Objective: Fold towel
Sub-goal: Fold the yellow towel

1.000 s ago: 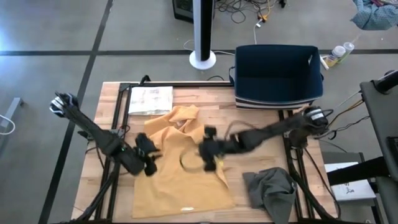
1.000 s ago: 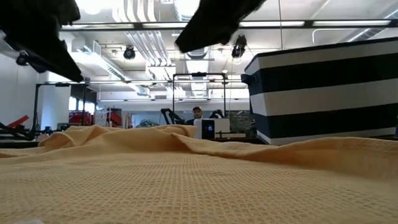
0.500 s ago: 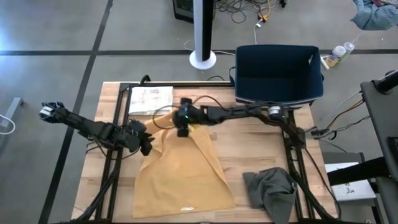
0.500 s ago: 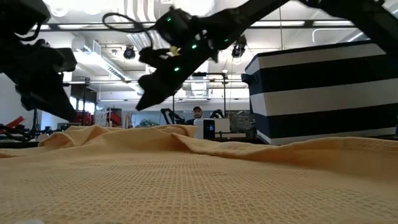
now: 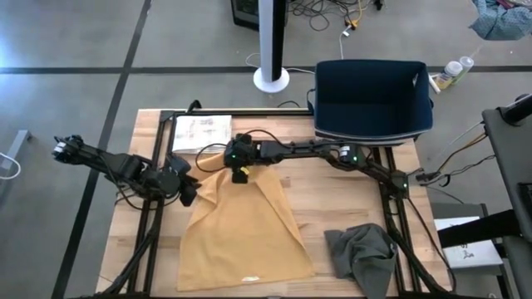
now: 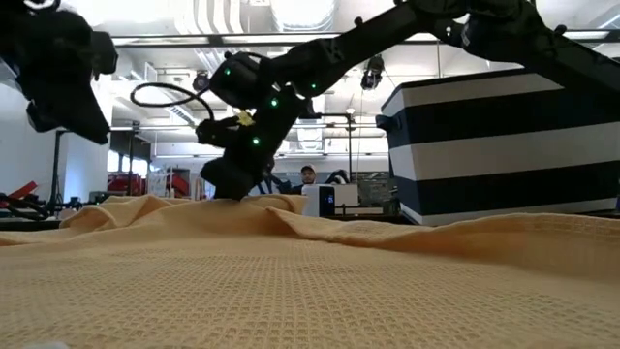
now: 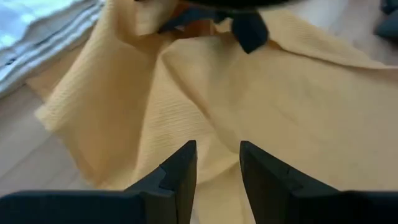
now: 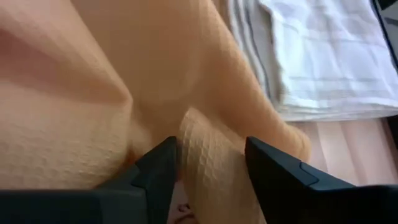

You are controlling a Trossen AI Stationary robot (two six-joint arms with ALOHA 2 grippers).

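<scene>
1. The yellow towel (image 5: 245,228) lies spread on the wooden table (image 5: 349,195), in the lower middle of the high view. Its top edge is bunched up near the middle of the frame.
2. The right gripper (image 5: 239,174) is down on that bunched top edge. In the right wrist view a fold of the towel sits between its two fingers (image 8: 158,171), which stand a little apart. They do not pinch it yet.
3. The left gripper (image 5: 188,191) is by the towel's upper left edge. In the left wrist view its fingers (image 7: 180,174) have a small gap with only towel below, so it holds nothing.
4. A folded white cloth (image 5: 201,133) lies at the table's upper left, partly under the yellow towel.
5. A gray cloth (image 5: 359,253) is crumpled at the lower right.
6. A dark blue bin (image 5: 371,100) sits at the upper right. Its inside is too dark to see.
</scene>
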